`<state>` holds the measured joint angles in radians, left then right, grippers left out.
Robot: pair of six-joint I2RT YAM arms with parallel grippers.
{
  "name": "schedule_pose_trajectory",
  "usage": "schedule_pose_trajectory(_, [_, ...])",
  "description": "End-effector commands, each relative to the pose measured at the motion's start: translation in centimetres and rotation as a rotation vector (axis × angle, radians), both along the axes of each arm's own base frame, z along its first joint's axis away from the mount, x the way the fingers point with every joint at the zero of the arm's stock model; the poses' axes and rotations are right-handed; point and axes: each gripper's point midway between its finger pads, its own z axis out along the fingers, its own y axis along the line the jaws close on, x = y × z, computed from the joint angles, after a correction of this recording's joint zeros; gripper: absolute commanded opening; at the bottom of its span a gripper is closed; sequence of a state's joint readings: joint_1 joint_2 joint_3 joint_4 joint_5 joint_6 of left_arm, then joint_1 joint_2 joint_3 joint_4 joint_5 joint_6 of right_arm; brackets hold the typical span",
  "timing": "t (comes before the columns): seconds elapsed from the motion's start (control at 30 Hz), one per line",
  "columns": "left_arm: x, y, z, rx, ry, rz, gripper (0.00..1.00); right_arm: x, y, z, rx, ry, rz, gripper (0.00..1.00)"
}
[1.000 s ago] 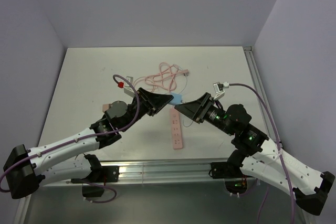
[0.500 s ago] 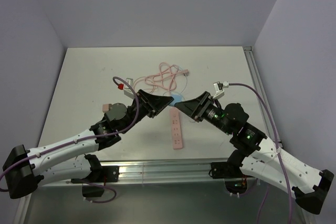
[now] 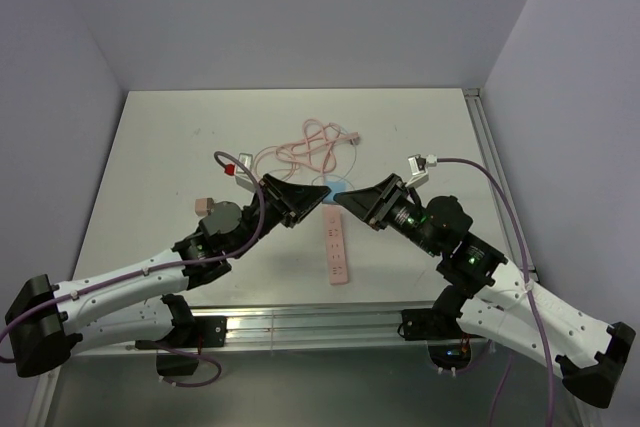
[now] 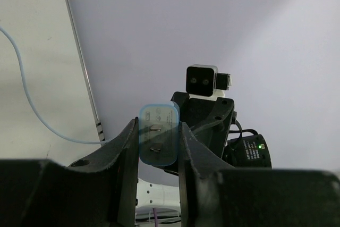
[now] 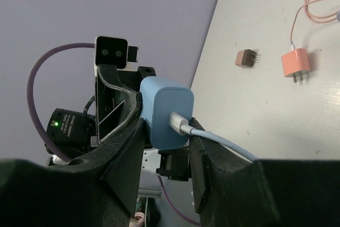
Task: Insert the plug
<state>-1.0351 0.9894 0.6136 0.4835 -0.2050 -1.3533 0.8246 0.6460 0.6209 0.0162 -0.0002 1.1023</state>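
Right wrist: right claw (image 5: 166,128) and left claw (image 4: 158,144) both pinch the blue plug (image 5: 162,107).

A light-blue rounded plastic plug (image 3: 338,187) hangs in the air above the tabletop (image 3: 180,147). The left tool (image 4: 157,128) clamps its two narrow sides. The right tool (image 5: 166,131) brackets the same sides from the cable end, with its fingers close against the casing; whether they press on it is unclear. The plug's two metal prongs point toward the left arm, one above the other. A light-blue cable (image 5: 223,142) leaves the rear face and droops away. A long pink plastic power strip (image 3: 337,249) lies flat on the tabletop, below the plug and on its near side. The strip runs lengthways toward the near edge and does not touch the plug.
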Motion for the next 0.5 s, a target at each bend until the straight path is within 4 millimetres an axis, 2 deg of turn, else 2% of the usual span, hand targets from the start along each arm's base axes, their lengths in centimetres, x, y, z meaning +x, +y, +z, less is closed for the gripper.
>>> schedule_pose_trajectory(0.0, [-2.3, -0.2, 1.7, -0.073, -0.026, -0.088, 0.00, 1.6, -0.8, 2.1, 0.012, -0.084, -0.076, 0.38])
schedule_pose_trajectory(0.1, [-2.3, -0.1, 1.3, -0.068, -0.022, -0.088, 0.01, 1.8, -1.0, 2.3, 0.013, -0.113, -0.063, 0.19])
schedule_pose_trajectory(0.13, [-2.4, -0.2, 1.2, -0.063, -0.023, -0.093, 0.00, 1.6, -0.8, 2.6, 0.022, -0.127, -0.043, 0.00])
schedule_pose_trajectory(0.2, [-2.4, -0.1, 1.1, -0.047, -0.030, -0.088, 0.00, 1.6, -0.9, 2.8, 0.008, -0.158, -0.036, 0.00])
schedule_pose_trajectory(0.23, [-2.3, -0.1, 0.5, -0.018, -0.020, -0.081, 0.07, 1.5, -0.8, 2.7, -0.003, -0.161, -0.028, 0.00])
schedule_pose_trajectory(0.27, [-2.1, 0.1, 0.6, -0.005, -0.019, -0.069, 0.19, 1.5, -0.9, 3.0, -0.008, -0.171, -0.029, 0.00])
schedule_pose_trajectory(0.3, [-1.5, 0.7, -1.2, 0.073, 0.019, -0.023, 0.46, 1.5, -1.1, 2.4, -0.046, -0.164, -0.032, 0.00])
schedule_pose_trajectory(0.33, [-1.2, 1.1, -1.9, 0.112, 0.040, 0.003, 0.57, 1.6, -1.2, 2.2, -0.066, -0.163, -0.037, 0.00])
schedule_pose_trajectory(0.4, [-0.3, 2.3, -2.7, 0.188, 0.082, 0.077, 0.68, 2.0, -1.9, 2.4, -0.128, -0.175, -0.070, 0.00])
schedule_pose_trajectory(0.43, [0.4, 3.5, -2.9, 0.216, 0.094, 0.143, 0.73, 2.2, -2.0, 0.7, -0.202, -0.135, -0.068, 0.00])
schedule_pose_trajectory(0.47, [0.4, 4.5, -4.8, 0.304, 0.131, 0.173, 0.76, 2.2, -2.1, 0.3, -0.241, -0.126, -0.061, 0.00])
